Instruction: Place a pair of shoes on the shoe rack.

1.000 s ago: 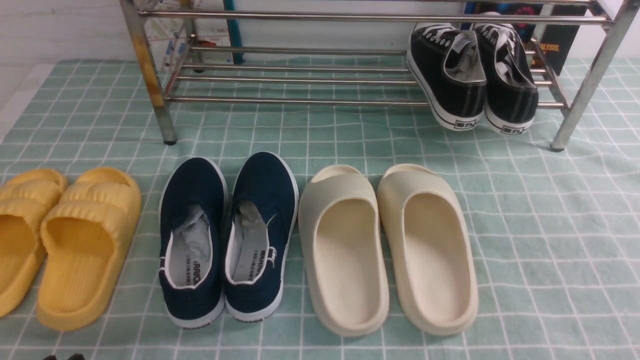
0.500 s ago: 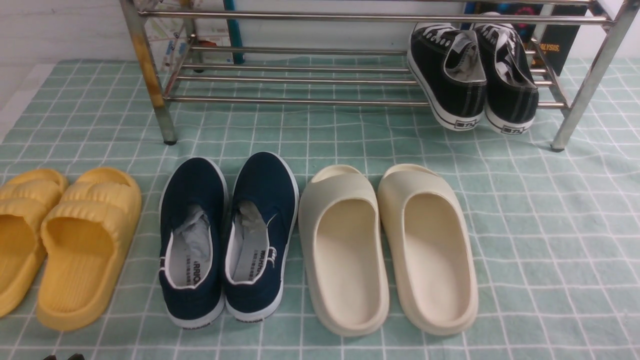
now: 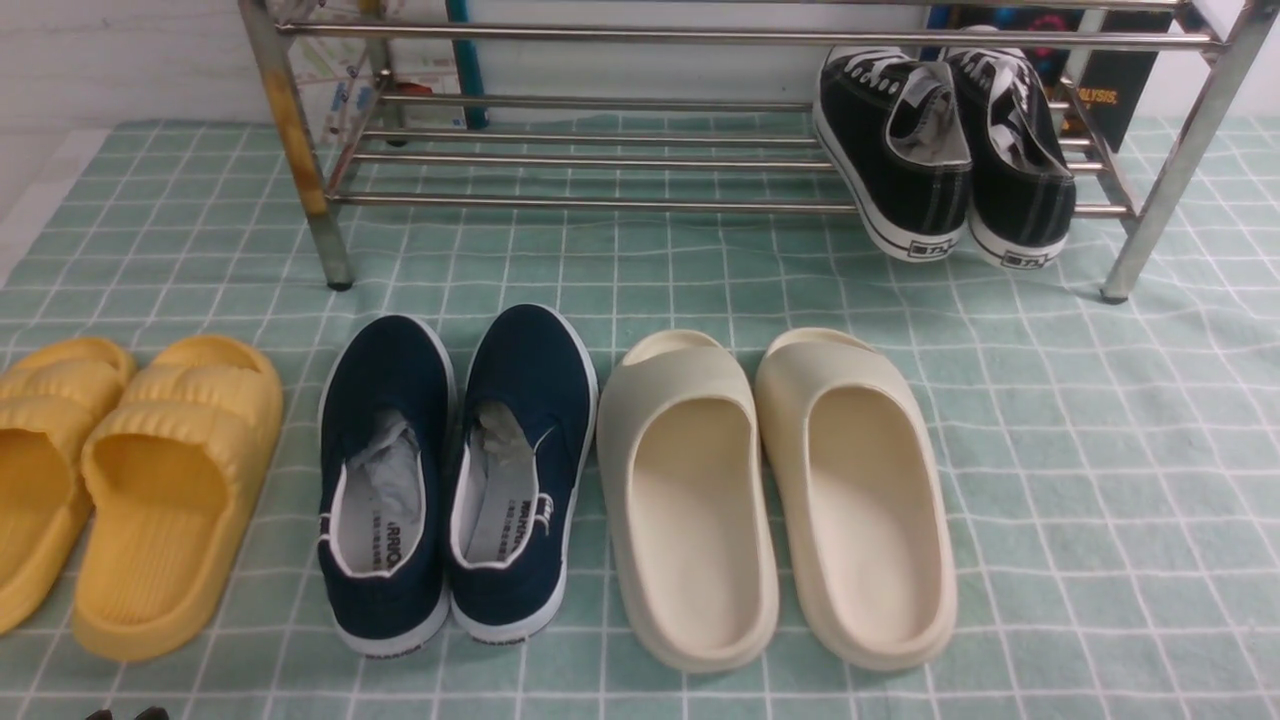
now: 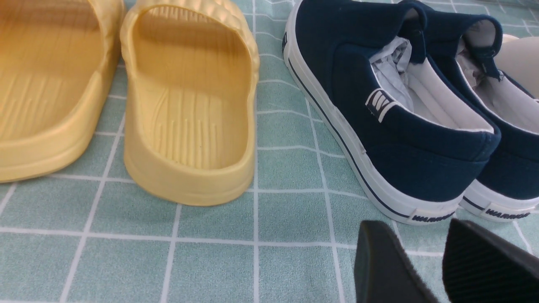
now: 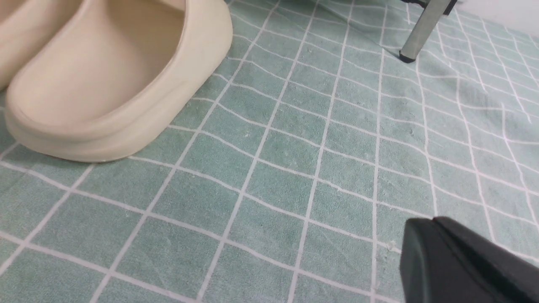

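Sneakers [image 3: 940, 150] on rack [image 3: 600, 160], far beyond both tools: light, soft canvas, grab stiff heel. Right tool [image 5: 463, 265] closed, empty; left tool [image 4: 438, 261] narrowly parted, empty.

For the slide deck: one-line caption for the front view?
Black sneakers rest on the rack, right end; navy slip-ons, cream slides and yellow slides line the mat.

"WARRIOR" stood printed in dark letters on the white rubber heel tabs of the navy canvas slip-on shoes [image 4: 400, 126]. At about one o'clock, a dark board [image 3: 1125, 90] behind the silver metal rack [image 3: 700, 38] read "ALYSIS," in orange capitals.
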{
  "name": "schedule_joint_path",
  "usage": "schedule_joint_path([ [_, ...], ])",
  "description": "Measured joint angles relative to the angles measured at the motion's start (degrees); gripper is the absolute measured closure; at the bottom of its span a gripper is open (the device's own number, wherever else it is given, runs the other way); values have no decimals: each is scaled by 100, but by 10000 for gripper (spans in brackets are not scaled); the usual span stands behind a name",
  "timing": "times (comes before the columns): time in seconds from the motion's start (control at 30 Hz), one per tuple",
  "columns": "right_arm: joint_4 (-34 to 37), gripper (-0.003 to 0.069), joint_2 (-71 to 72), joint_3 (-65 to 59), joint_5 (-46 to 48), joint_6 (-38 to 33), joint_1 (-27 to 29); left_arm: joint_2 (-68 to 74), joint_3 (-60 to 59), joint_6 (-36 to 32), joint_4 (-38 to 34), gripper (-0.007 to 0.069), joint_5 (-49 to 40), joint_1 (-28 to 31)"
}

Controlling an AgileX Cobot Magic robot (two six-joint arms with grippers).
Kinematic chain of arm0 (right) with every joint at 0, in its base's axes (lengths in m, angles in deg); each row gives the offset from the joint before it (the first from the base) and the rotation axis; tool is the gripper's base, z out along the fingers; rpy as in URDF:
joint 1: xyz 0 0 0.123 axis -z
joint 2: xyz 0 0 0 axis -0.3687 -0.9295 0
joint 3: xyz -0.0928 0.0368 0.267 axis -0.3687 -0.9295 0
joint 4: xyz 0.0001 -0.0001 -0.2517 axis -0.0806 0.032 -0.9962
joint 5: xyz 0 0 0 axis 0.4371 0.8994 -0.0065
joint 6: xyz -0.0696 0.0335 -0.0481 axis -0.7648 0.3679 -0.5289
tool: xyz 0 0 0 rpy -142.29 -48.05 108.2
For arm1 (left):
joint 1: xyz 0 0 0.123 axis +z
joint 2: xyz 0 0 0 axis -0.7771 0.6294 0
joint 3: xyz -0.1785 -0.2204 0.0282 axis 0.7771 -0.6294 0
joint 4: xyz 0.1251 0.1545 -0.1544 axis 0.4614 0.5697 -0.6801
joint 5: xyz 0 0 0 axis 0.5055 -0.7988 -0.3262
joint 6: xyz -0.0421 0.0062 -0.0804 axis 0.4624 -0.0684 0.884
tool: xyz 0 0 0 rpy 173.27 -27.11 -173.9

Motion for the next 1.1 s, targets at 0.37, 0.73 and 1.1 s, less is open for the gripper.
schedule_joint_path([
  [0.37, -19, 622, 0, 0, -43, 0, 53, 0, 0, 0, 0, 386, 0, 0],
  [0.73, -255, 605, 0, -12, -79, 550, 130, 0, 0, 0, 0, 386, 0, 0],
  [1.1, -1470, 589, 0, -2, -63, 2666, 213, 0, 0, 0, 0, 386, 0, 0],
])
